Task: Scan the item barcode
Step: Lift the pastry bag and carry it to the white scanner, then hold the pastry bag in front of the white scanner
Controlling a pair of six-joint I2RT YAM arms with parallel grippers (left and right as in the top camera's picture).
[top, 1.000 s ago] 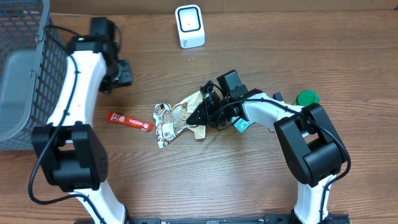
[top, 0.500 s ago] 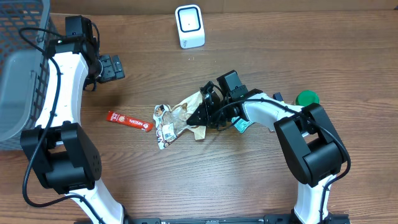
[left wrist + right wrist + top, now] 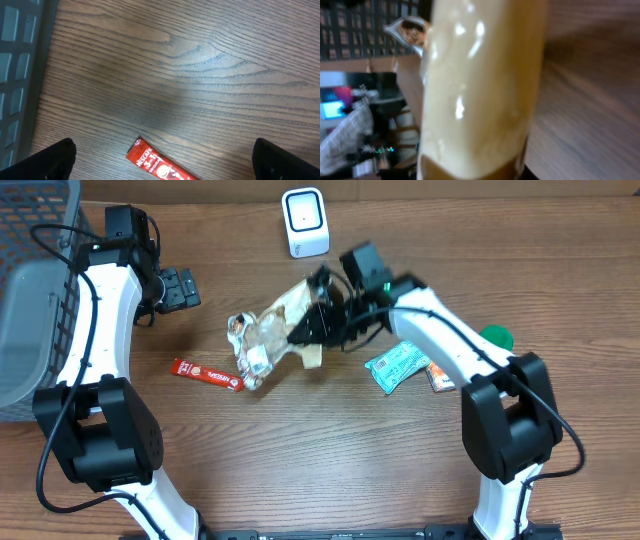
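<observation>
Just short of the scanner (image 3: 305, 222), the snack packet (image 3: 268, 335) is pinched by the right gripper (image 3: 318, 320), scanning judged not yet done, while the left gripper (image 3: 178, 288) is spread wide, empty.

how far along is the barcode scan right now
Done: the right gripper holds the snack bag, apparently lifted off the table. In hand: the bag hangs short of the white scanner. Left: facing its barcode to the scanner. The coffee stick and teal packet lie on the table; the left gripper is open and empty.
</observation>
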